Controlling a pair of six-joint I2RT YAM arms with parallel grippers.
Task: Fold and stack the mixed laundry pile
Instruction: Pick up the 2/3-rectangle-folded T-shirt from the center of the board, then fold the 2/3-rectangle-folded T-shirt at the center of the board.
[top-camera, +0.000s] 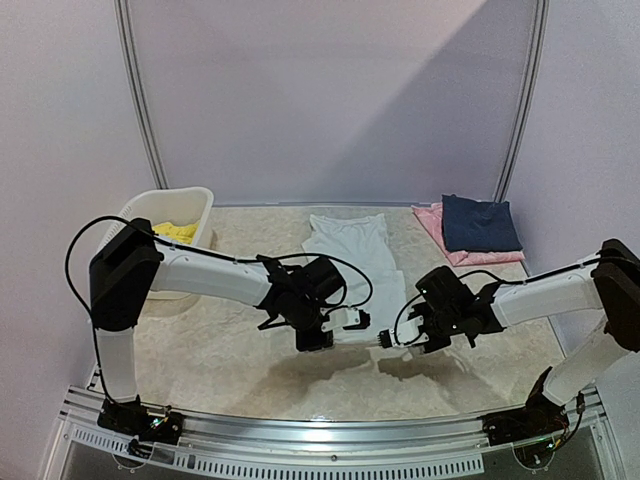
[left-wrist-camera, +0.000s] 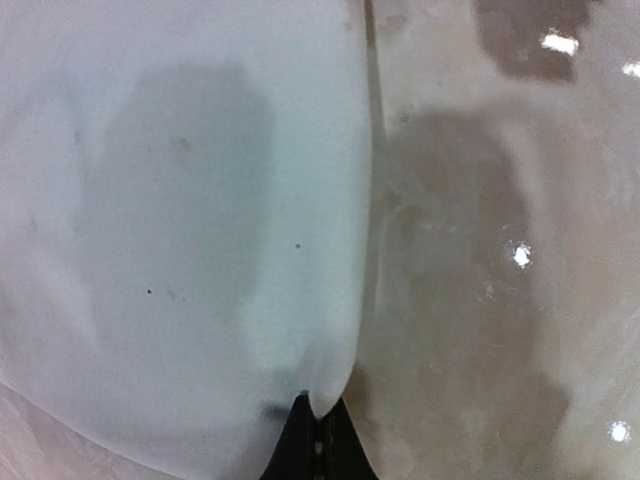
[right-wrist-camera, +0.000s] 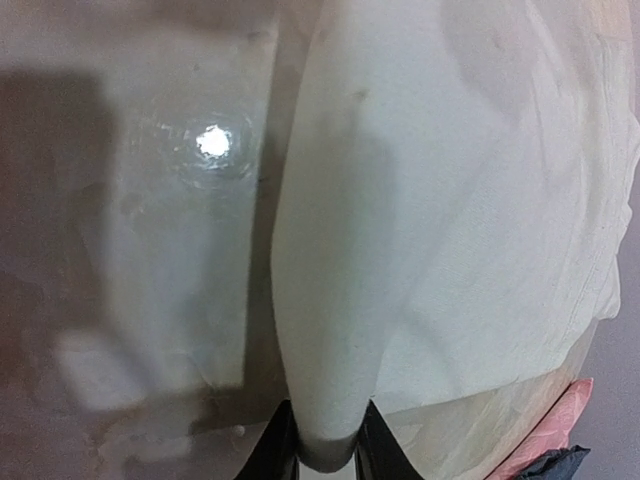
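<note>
The white T-shirt (top-camera: 345, 245) lies stretched from the table's middle towards the back, its near hem lifted between the two grippers. My left gripper (top-camera: 358, 320) is shut on a corner of that hem; in the left wrist view the gripper (left-wrist-camera: 322, 410) pinches a point of the white T-shirt (left-wrist-camera: 200, 200). My right gripper (top-camera: 385, 340) is closing on the other near corner. In the right wrist view a rolled fold of the T-shirt (right-wrist-camera: 420, 200) sits between the fingers of the gripper (right-wrist-camera: 328, 440). The yellow shorts (top-camera: 175, 231) lie in the basket.
A white plastic basket (top-camera: 190, 195) stands at the back left. At the back right a folded navy garment (top-camera: 480, 225) rests on a folded pink one (top-camera: 432, 222); the pink cloth (right-wrist-camera: 560, 430) also shows low in the right wrist view. The two grippers are close together.
</note>
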